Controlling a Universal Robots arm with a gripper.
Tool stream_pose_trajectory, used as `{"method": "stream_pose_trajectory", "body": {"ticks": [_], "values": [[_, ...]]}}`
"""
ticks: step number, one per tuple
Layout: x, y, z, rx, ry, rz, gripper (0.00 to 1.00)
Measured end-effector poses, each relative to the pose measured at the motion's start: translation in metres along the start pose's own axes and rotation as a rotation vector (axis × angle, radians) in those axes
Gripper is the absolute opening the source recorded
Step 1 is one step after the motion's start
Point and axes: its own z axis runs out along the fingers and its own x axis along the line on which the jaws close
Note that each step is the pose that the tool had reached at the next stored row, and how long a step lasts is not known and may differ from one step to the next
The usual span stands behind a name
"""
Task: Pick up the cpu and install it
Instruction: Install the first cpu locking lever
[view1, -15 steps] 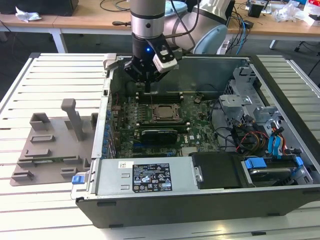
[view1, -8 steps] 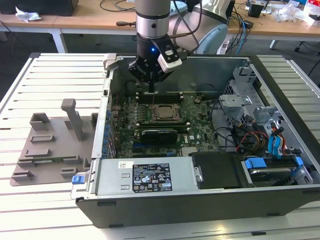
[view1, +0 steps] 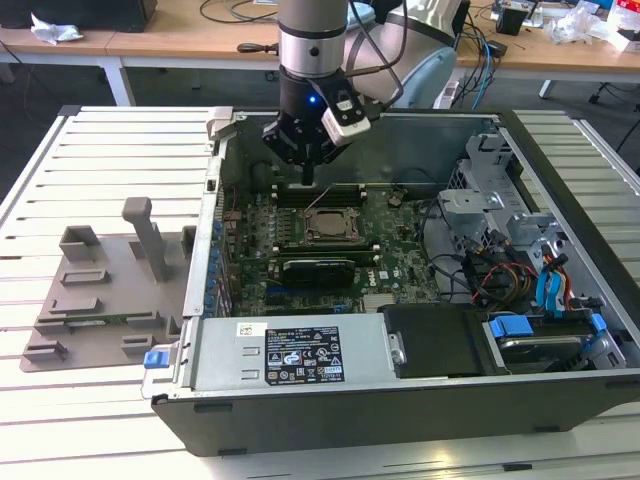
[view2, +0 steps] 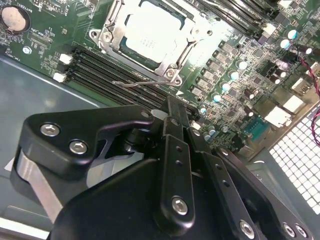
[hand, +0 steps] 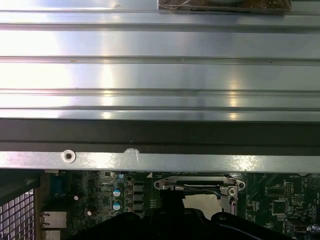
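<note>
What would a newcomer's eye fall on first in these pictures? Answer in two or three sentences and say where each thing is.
First comes the open computer case lying on a white slatted table, its green motherboard exposed. The gripper hangs inside the case just above the board, with the cpu seated in its metal socket frame close beside it. A grey plastic tray rests on the table at the exterior view's left.

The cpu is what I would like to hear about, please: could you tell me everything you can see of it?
The cpu is a flat square chip with a pale silvery metal top that looks smooth. It lies level in its socket on the green motherboard, framed by a shiny metal retention bracket with screws at its corners; the bracket's edges overlap its rim. In the exterior view it sits mid-board, just below the gripper, which hangs above it without touching.
</note>
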Motion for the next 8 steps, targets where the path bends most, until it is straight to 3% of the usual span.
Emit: {"method": "stream_pose_trajectory", "body": {"ticks": [5, 8], "values": [[0.0, 0.0, 0.002, 0.0, 0.0, 0.0, 0.11], [0.0, 0.0001, 0.0067, 0.0, 0.0, 0.0, 0.11]]}}
